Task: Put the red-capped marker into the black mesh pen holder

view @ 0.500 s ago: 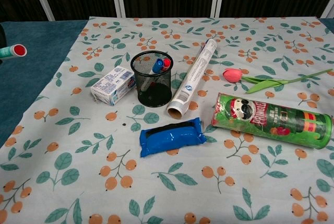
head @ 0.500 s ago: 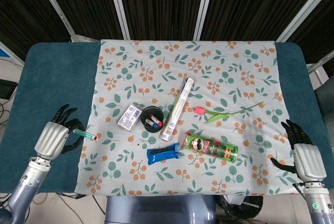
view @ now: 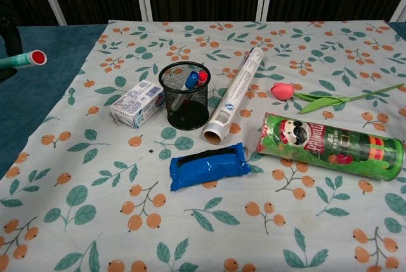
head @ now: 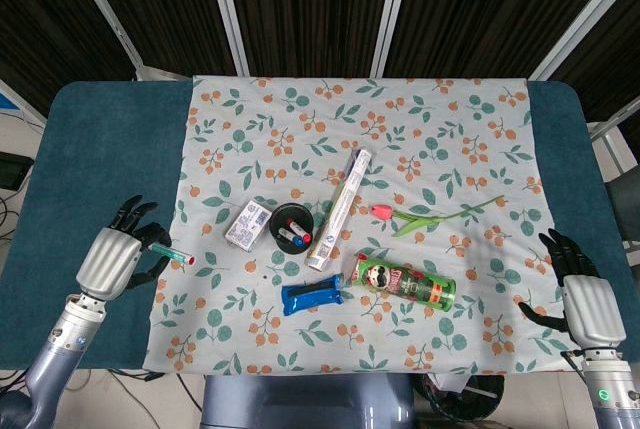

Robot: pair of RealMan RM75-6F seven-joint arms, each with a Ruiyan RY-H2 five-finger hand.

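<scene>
The robot's left hand [head: 118, 254] has edged rightward toward the floral tablecloth [head: 420, 139] since half a second ago, carrying the red-capped marker [head: 173, 252] in its grasp above the cloth's left edge. Near the cloth's centre stands the black mesh pen holder [view: 184, 96], already holding two markers, between a white carton [view: 137, 103] and a white paper tube [view: 235, 94]. Toward the front edge lie a blue packet [view: 209, 165] and green crisp can [view: 330, 145]. The right hand [head: 587, 306] hangs empty, fingers spread, at the table's right front corner.

left hand [head: 112, 257] | grips red-capped marker [head: 172, 252] | left of pen holder [head: 290, 228]
</scene>
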